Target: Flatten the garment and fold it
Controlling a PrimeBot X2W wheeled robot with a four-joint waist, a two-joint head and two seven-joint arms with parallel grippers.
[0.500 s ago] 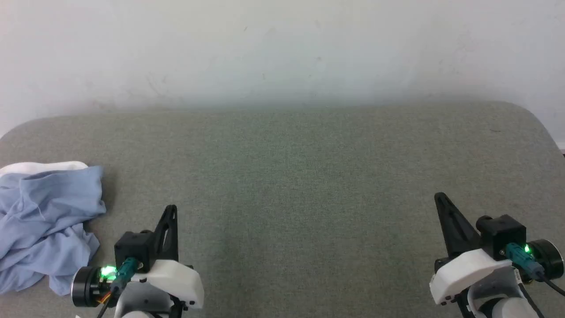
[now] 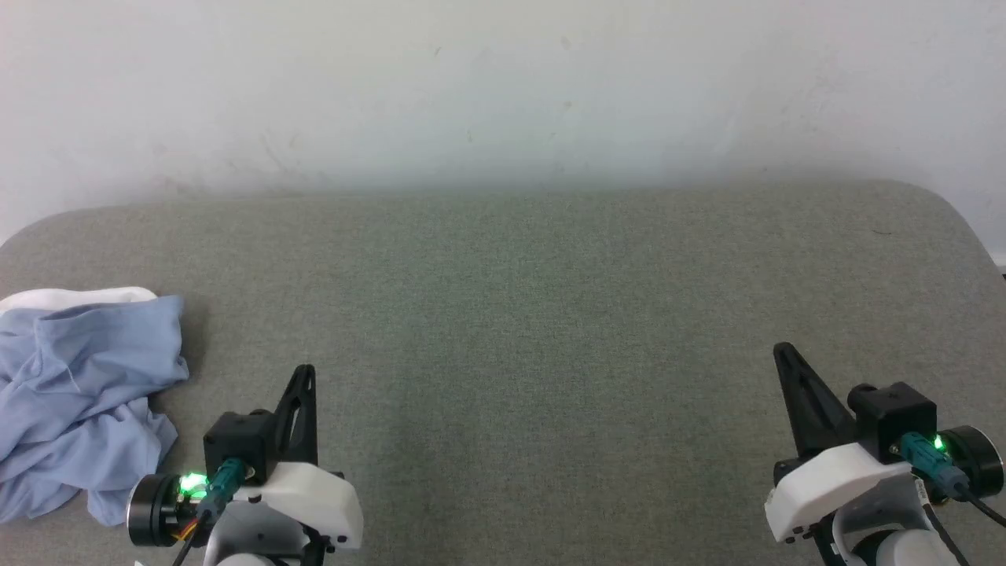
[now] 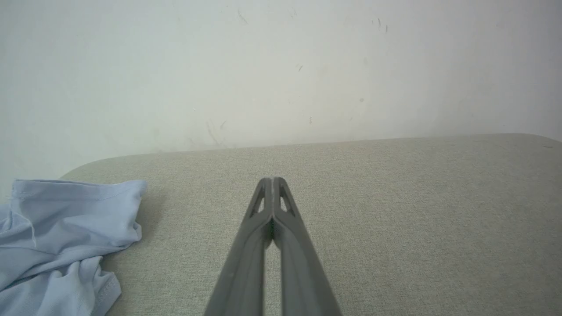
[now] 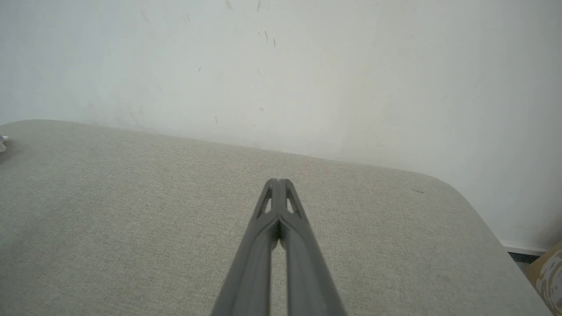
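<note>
**While the garment [image 2: 78, 393] is lying bunched at the left edge, the left pincer [image 2: 305, 373] and the right pincer [image 2: 782, 351] are both sitting shut and empty**

As I am watching through the head camera, the garment is lying in a crumpled light blue heap at the far left of the grey-green counter [image 2: 550, 314], and part of it is running off the left side of my picture. Its white collar [image 2: 78, 297] is showing along the far edge of the heap, toward the pale wall [image 2: 503, 94]. Folds are piling over one another, so nothing is lying flat yet.

Now I am looking at the left pincer, which is hovering at the lower left with its dark fingers pointing away from me. Through the left wrist camera I am seeing those fingers pressing together at the tips, gripping nothing. The blue cloth is sitting off to their left, with a strip of bare counter between them.

Over at the lower right, the right pincer is hovering well apart from the garment, with the wide middle of the counter lying between the two. Its own wrist camera is showing the same thing: fingers closing tip to tip, holding nothing, and aiming over the counter toward the wall. A green light [image 2: 191, 482] is glowing on each wrist.
</note>
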